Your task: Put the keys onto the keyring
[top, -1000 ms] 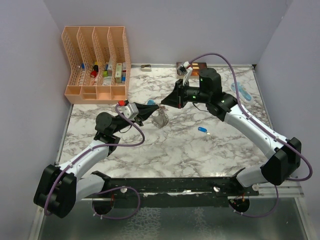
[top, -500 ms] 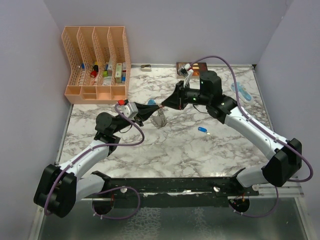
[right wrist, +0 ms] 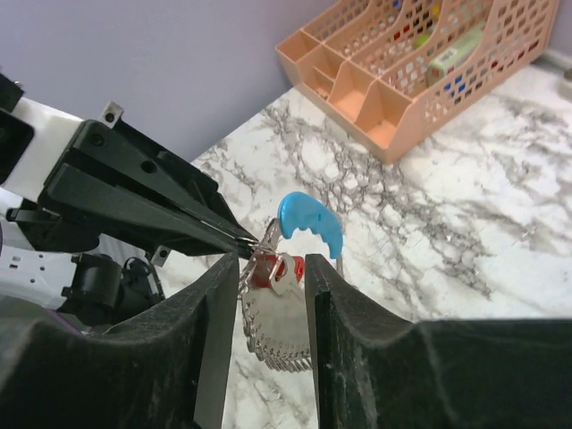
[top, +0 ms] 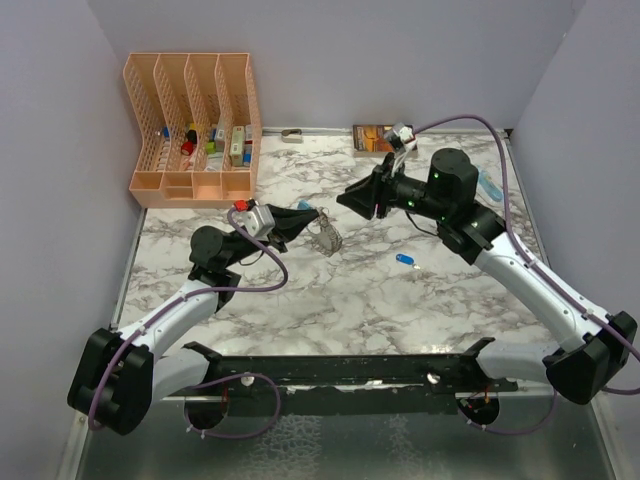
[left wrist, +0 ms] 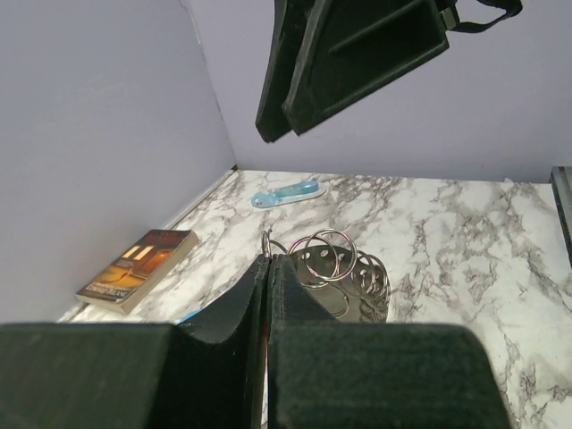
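Pinching one loop of the keyring, the left gripper is clenched tight. The red key seems already hung on it; the blue key lies loose nearby, unthreaded. The right gripper hovers close, fingers parted, empty.

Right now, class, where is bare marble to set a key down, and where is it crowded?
Bare marble stretches from the blue key down to the black rail. A patch lies between the orange organizer and the right gripper. The middle is crowded: left gripper pinching the keyring, right gripper close by.
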Action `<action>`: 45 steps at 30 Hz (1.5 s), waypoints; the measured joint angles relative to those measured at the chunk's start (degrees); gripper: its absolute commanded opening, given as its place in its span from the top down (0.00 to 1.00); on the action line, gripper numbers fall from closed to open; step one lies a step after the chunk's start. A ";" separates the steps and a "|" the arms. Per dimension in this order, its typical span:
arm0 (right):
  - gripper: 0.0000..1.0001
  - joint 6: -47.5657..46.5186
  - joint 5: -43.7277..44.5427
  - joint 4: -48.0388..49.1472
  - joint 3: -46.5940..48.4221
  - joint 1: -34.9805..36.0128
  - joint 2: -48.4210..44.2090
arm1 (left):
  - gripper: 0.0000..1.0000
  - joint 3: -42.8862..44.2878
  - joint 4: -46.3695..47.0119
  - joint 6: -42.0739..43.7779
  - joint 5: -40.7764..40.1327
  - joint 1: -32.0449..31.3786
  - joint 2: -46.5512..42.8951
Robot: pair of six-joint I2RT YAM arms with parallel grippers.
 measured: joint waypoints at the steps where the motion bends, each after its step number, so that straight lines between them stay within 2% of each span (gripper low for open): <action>1: 0.65 -1.20 -0.09 0.33 0.00 0.00 -0.70 | 1.00 0.00 0.11 -0.24 0.15 0.00 0.02; 3: 0.70 -3.74 -1.25 1.33 0.00 -0.02 -1.44 | 1.00 0.00 0.68 -1.09 0.66 0.00 0.20; 6: 0.85 -7.98 -4.87 2.45 -0.15 -0.02 -1.62 | 1.00 0.00 1.64 -2.62 2.16 0.00 0.50; 7: 0.87 -9.07 -5.92 2.58 -0.24 -0.02 -1.62 | 1.00 0.00 2.01 -3.08 2.78 0.00 0.57; 11: 0.84 -13.25 -9.14 2.25 -0.37 -0.02 -1.62 | 1.00 0.00 3.56 -5.16 5.62 0.00 0.81; 20: 0.84 -18.27 -16.02 -0.79 -0.28 -0.02 -0.26 | 1.00 0.00 5.57 -7.76 8.41 0.00 0.92; 36: 0.75 -19.26 -21.99 -3.10 0.24 -0.02 2.93 | 1.00 0.04 8.07 -10.78 10.45 0.00 1.20; 45: 0.74 -19.04 -22.91 -3.28 0.46 -0.02 3.45 | 1.00 0.13 8.00 -10.93 10.93 0.00 1.57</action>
